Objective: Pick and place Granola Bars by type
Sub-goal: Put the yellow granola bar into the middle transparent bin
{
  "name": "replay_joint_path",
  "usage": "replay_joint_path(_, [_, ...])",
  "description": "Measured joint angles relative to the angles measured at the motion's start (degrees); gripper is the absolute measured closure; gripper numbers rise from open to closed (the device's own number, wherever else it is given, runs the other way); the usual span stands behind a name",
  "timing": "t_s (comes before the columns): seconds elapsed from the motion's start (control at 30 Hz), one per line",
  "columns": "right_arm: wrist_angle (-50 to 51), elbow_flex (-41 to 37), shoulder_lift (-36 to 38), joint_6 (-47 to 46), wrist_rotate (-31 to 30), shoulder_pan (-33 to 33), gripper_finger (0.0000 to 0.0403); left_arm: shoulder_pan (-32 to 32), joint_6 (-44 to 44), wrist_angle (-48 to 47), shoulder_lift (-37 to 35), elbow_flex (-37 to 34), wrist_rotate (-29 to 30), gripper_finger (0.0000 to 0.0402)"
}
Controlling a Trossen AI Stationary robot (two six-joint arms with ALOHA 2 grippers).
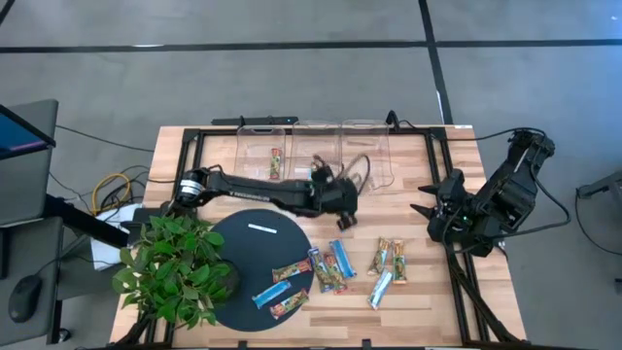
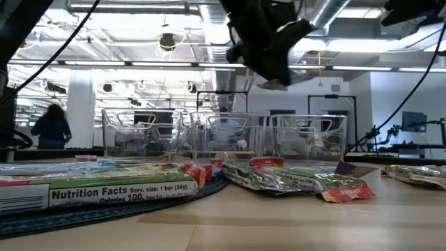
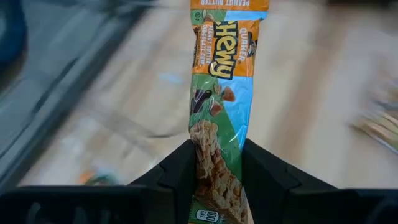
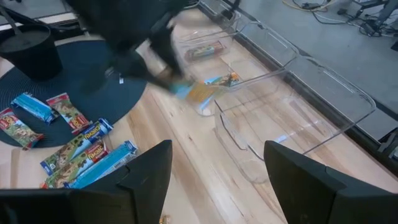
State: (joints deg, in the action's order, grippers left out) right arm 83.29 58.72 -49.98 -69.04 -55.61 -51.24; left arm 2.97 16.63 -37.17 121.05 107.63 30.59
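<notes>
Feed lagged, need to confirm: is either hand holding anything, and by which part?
The left hand pinches a Chewy granola bar by one end of its wrapper. The right hand is open and holds nothing.

The high camera hangs overhead, looking straight down on the whole tabletop point(image 1: 418, 292). The low one sits at tabletop level, very near the bars, facing across to 3 clear bins point(image 2: 223, 136) and the room. Each wrist camera looks forward between its own jaws. High, low and right wrist views all share the bins and the round dark mat point(image 1: 258, 267).
</notes>
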Motion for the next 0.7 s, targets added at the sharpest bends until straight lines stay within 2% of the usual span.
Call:
replay_joint_path(0.13, [0.00, 0.00, 0.00, -0.01, 0.00, 0.02, 0.0154, -2.77, 7.95, -6.80, 0.00, 2.67, 2.54, 0.0292])
replay_joint_path(0.33, [-0.02, 0.00, 0.00, -0.02, -0.02, 0.02, 0.0154, -7.70, 17.83, -13.61, 0.00, 3.19, 2.96, 0.0292])
replay_joint_path(0.5, [-0.04, 0.00, 0.00, -0.02, -0.13, 0.02, 0.0154, -12.41, 22.32, -16.44, 0.00, 3.19, 3.13, 0.0292])
replay_joint_path(0.7, [-0.22, 0.00, 0.00, -0.02, -0.17, 0.02, 0.0154, -17.27, 24.71, -16.74, 0.00, 3.19, -1.54, 0.0292])
